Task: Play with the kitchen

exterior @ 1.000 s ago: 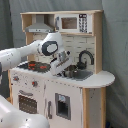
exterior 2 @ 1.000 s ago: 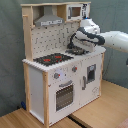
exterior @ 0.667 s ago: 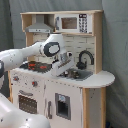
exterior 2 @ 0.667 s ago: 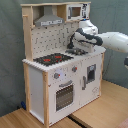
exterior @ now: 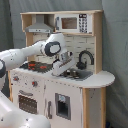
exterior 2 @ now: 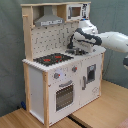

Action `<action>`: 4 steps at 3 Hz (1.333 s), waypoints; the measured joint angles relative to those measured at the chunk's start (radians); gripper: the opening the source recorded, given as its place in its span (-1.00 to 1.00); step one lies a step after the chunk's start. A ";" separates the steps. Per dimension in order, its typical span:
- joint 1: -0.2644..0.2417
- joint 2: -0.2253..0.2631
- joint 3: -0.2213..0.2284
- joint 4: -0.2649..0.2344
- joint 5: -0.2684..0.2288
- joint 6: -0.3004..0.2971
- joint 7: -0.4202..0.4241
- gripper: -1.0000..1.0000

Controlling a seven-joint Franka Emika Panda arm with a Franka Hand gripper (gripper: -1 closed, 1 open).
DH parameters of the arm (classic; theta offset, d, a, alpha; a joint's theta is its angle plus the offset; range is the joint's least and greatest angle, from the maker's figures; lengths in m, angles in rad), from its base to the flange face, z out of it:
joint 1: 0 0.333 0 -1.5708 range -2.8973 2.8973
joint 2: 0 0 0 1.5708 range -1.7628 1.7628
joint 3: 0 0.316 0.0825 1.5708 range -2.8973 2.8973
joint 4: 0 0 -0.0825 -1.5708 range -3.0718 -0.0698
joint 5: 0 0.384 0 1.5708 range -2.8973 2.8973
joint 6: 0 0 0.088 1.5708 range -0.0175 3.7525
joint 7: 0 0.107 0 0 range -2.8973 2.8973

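First exterior view: the kitchen point(exterior: 65, 75) stood upright against a grey backdrop, its black stovetop point(exterior: 36, 65) toward the first exterior view's left, and the white arm point(exterior: 22, 52) reached in from that side, its gripper point(exterior: 62, 69) lowered over the sink point(exterior: 76, 74) just beside the black faucet point(exterior: 84, 57); whether the gripper was spread or closed could not be told. Second exterior view: the kitchen point(exterior 2: 60, 80) rested on a wooden floor point(exterior 2: 100, 107), the arm point(exterior 2: 112, 41) entered from the second exterior view's right, and the gripper point(exterior 2: 75, 49) hung over the sink area beneath the microwave point(exterior 2: 75, 11), the hood point(exterior 2: 48, 21) to its left.
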 joint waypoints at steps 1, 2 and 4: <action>-0.072 0.000 0.025 0.071 0.013 -0.020 0.016 1.00; -0.078 0.000 0.012 0.135 0.016 -0.076 0.070 1.00; 0.021 0.000 -0.069 0.228 0.015 -0.133 0.087 1.00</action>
